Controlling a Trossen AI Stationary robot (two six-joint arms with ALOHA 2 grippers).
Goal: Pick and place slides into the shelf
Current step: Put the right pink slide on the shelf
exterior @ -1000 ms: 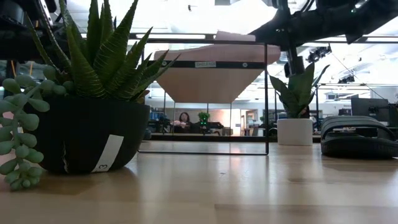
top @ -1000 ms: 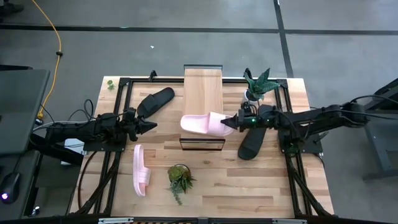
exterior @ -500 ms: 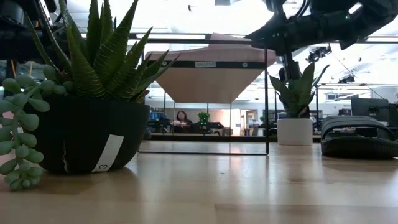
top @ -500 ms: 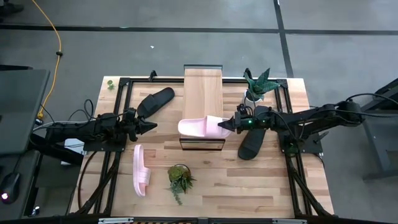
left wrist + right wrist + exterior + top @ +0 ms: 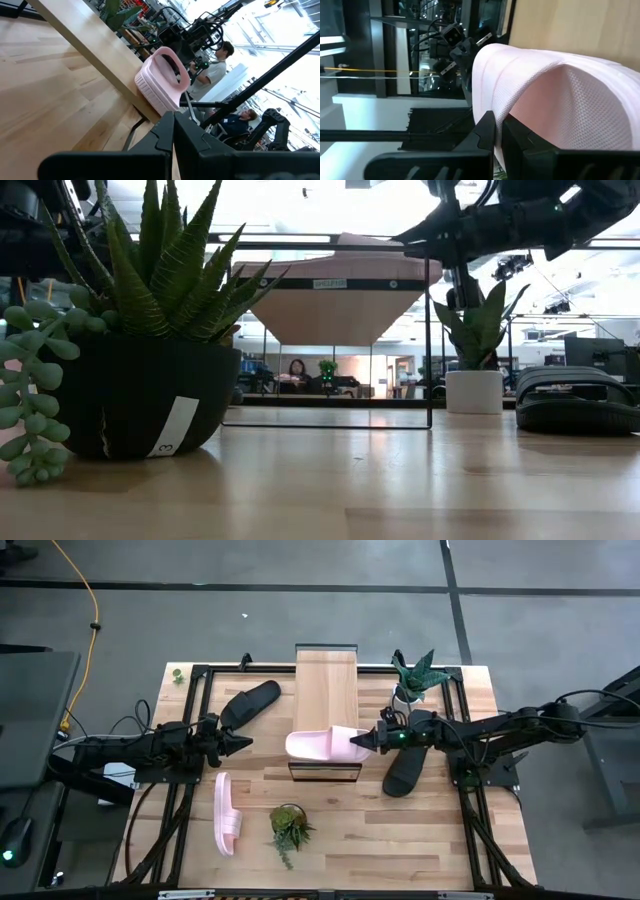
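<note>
The pink slide [image 5: 322, 743] lies crosswise on the near end of the shelf [image 5: 327, 680], its sole along the light-wood plank and its heel end reaching past the plank's left edge, so it looks set down or nearly so, though the overhang suggests it is not yet squared up with the plank. The right gripper [image 5: 370, 738] sits at the slide's right end with its fingers pinched together on the edge of the wide strap, which the right wrist view shows as pale ribbed foam pressed right against the fingertips [image 5: 492, 125]; holding it by that end probably lets the arm reach in from the side and lay the slide flat without crossing the shelf frame. The slide thus stretches away leftward from the gripper, touching it. Around the shelf, a black slide [image 5: 250, 703] lies on the table to the left of the plank, another black slide [image 5: 403, 770] lies under the right arm, and a second pink slide [image 5: 227, 811] lies nearer the front, just left of a potted plant [image 5: 289, 826]; all three appear not yet shelved. The left gripper [image 5: 240, 740] hovers over the table left of the shelf, closed and empty, pointing toward the held slide
</note>
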